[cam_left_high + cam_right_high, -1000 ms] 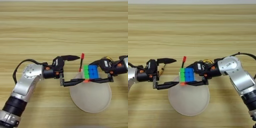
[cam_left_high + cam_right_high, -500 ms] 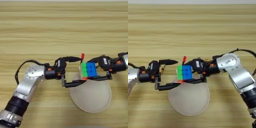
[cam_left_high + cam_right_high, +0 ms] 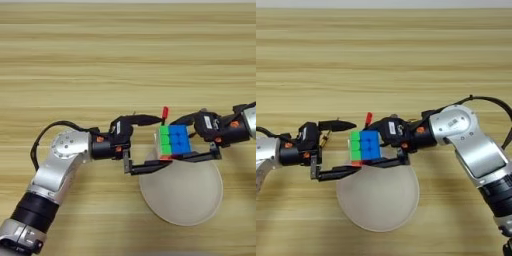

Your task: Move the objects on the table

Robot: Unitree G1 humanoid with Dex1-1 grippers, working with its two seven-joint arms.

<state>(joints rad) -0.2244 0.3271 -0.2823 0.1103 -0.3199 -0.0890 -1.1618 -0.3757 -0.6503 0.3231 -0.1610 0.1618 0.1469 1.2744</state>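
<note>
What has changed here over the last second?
The right claw, shut on the cube, has carried it a little toward the robot's left, up to the open left claw. The left claw has hardly moved. The plate and the red-capped pen stayed put.

green-blue cube [image 3: 174,140], cream plate [image 3: 182,192], pale-grained table [image 3: 125,60]

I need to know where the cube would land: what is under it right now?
Under the puzzle cube, held by the right claw, lies the far rim of the round cream plate and the left claw's lower finger. The cube's underside is hidden.
</note>
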